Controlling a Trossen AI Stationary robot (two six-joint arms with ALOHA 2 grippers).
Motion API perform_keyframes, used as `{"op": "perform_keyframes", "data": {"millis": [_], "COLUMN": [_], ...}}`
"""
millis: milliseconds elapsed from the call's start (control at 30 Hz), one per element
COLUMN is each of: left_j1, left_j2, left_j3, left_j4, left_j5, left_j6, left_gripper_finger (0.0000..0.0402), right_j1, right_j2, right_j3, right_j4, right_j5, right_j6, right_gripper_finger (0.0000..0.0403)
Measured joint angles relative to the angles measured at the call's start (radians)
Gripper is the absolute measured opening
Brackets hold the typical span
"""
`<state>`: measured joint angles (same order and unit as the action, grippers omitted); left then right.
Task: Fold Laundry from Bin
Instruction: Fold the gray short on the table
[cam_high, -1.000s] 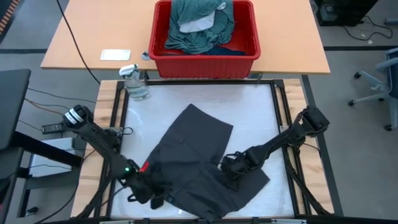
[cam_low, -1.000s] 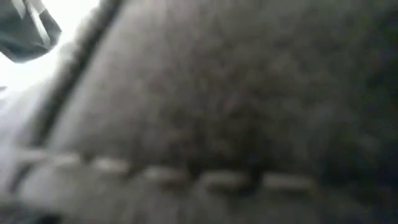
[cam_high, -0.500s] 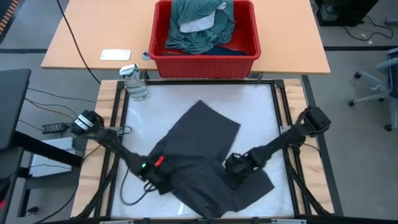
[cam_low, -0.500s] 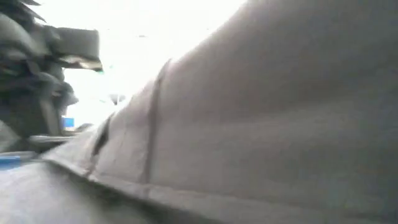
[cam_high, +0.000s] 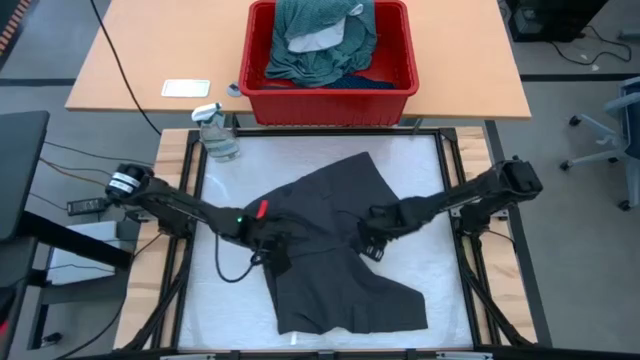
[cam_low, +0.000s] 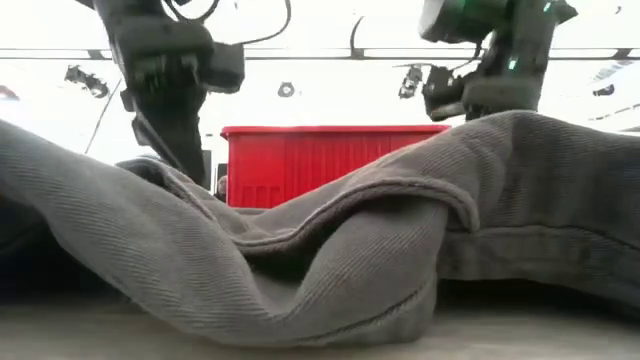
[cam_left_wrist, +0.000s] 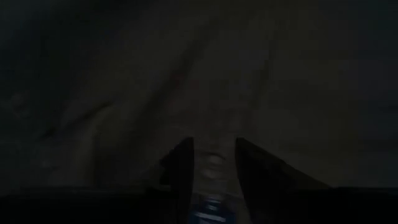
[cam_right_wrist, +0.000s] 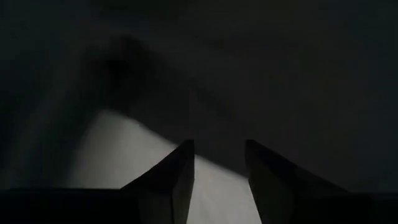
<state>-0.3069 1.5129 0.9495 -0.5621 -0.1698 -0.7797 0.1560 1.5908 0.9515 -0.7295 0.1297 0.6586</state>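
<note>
Item: dark grey ribbed-fabric garment, spread in loose folds over the middle of the white padded worktop, its lower part reaching towards the near edge; a raised ridge of cloth is seen across the low view.

Left gripper: set on the garment's left side, towards the worktop's left edge. Its fingers are seen narrowly parted with grey cloth bunched between them; a pinch on the garment is judged.

Right gripper: set on the garment's right-hand part, near the worktop's middle. Its fingers stand somewhat apart over white pad, with dark cloth just ahead; whether cloth is pinched cannot be told.

Large rectangular red plastic bin: beyond the far edge, on the wooden table, teal-green and white laundry heaped inside.

Handling note: the step is judged to be spreading the garment flat. Both held points are best drawn apart evenly and kept low, so the ridge is pulled out without the cloth being dragged off the pad.
</note>
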Motion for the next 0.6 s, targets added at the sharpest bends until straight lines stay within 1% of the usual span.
{"op": "perform_keyframes", "data": {"millis": [100, 167, 300, 467, 600], "left_j1": [-0.066, -0.125, -0.244, -0.353, -0.415], "left_j2": [-0.012, -0.003, 0.042, 0.088, 0.09], "left_j3": [0.013, 0.009, 0.009, 0.009, 0.01], "left_j4": [0.04, 0.048, 0.171, 0.322, 0.415], "left_j5": [0.0, 0.0, 0.0, -0.001, -0.022], "left_j6": [-0.073, -0.116, -0.184, -0.23, -0.203], "left_gripper_finger": [0.0123, 0.0123, 0.0123, 0.0123, 0.0124], "right_j1": [-0.074, -0.117, -0.153, -0.138, -0.129], "right_j2": [0.04, 0.053, 0.043, -0.05, -0.174], "right_j3": [-0.052, -0.087, -0.142, -0.156, -0.114], "right_j4": [0.038, 0.076, 0.099, 0.029, -0.003], "right_j5": [0.017, -0.005, -0.061, -0.069, -0.081], "right_j6": [-0.121, -0.179, -0.245, -0.377, -0.377], "right_gripper_finger": [0.0151, 0.0151, 0.0151, 0.0151, 0.0151]}}
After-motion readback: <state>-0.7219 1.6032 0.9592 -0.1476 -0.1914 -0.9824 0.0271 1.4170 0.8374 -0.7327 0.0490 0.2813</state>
